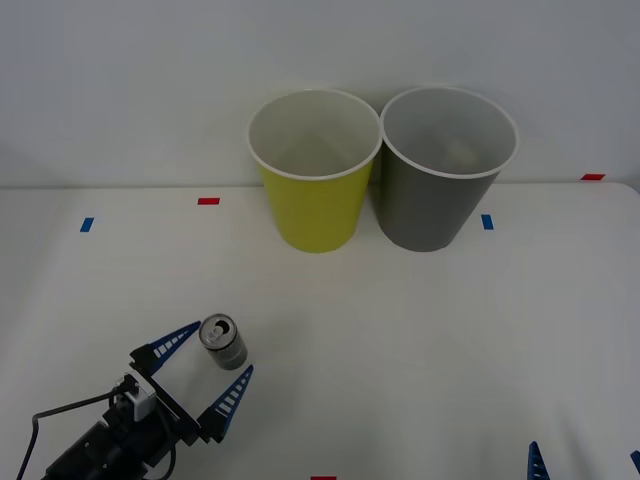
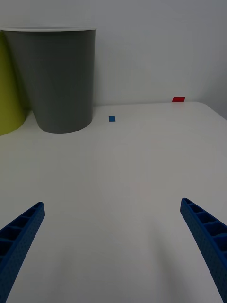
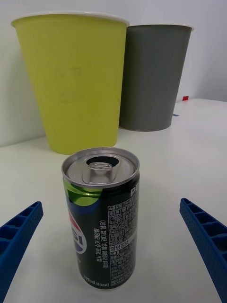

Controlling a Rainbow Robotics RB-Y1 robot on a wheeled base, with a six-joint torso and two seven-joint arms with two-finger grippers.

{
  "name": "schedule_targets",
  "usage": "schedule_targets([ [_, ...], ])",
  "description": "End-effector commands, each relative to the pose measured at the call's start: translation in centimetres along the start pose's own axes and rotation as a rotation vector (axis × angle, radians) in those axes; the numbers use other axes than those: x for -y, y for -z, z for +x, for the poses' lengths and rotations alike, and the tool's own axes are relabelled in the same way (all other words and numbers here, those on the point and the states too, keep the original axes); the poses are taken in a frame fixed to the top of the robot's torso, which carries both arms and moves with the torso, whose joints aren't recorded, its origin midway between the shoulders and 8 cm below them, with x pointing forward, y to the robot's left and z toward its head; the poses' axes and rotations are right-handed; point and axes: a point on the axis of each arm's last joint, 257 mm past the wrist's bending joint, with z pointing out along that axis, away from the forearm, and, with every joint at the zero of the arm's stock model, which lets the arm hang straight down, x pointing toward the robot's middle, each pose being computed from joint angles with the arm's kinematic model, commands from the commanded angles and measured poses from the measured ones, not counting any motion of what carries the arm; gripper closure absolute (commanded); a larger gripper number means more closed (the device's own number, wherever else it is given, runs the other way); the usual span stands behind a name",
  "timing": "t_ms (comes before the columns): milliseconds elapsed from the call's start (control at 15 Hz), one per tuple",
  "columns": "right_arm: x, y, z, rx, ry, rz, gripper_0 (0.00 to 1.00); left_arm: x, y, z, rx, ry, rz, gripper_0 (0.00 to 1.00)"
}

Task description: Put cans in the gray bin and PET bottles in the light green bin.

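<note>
Left gripper (image 1: pixel 210 360), low at the near-left of the white surface (image 1: pixel 420 330): blue ribbed fingers (image 3: pixel 21 232) spread wide, flanking without touching the upright small black Pepsi can (image 1: pixel 223 343). Right gripper (image 2: pixel 113 246), near-right edge: fingers wide apart, holding nothing. Yellow-green plastic bin (image 1: pixel 313 205) and gray plastic bin (image 1: pixel 440 205) stand side by side at the far edge.

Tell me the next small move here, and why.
Probably close the left pincer on the can. The can stands upright between its open fingers, not yet gripped, on the table. It belongs in the gray bin, beside the light green bin. The right pincer waits open near the table's front edge.
</note>
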Motion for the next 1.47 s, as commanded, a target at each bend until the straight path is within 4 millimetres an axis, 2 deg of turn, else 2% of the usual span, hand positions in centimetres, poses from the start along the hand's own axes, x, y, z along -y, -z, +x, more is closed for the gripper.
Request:
schedule_targets([
  [67,0.0,0.0,0.0,0.0,0.0,0.0,0.0,0.3,-1.2,-0.1,0.008,0.026,0.007,0.0],
  [467,0.0,0.0,0.0,0.0,0.0,0.0,0.0,0.9,-3.4,-0.3,0.012,0.05,0.015,0.0],
  [800,0.0,0.0,0.0,0.0,0.0,0.0,0.0,0.7,-3.6,-0.3,0.014,0.042,0.01,0.0],
  [867,0.0,0.0,0.0,0.0,0.0,0.0,0.0,0.7,-3.6,-0.3,0.011,0.033,0.013,0.02],
  [933,0.0,0.0,0.0,0.0,0.0,0.0,0.0,0.7,-3.6,-0.4,0.013,0.028,0.015,0.25],
  [1000,0.0,0.0,0.0,0.0,0.0,0.0,0.0,0.6,-3.5,-0.3,0.01,0.02,0.015,0.43],
  [1133,0.0,0.0,0.0,0.0,0.0,0.0,0.0,0.7,-3.4,-0.2,0.008,0.008,0.017,0.66],
  [1333,0.0,0.0,0.0,0.0,0.0,0.0,0.0,0.8,-3.3,-0.2,0.011,-0.005,0.019,0.91],
  [1467,0.0,0.0,0.0,0.0,0.0,0.0,0.0,0.8,-3.3,-0.2,0.011,-0.012,0.019,0.95],
])
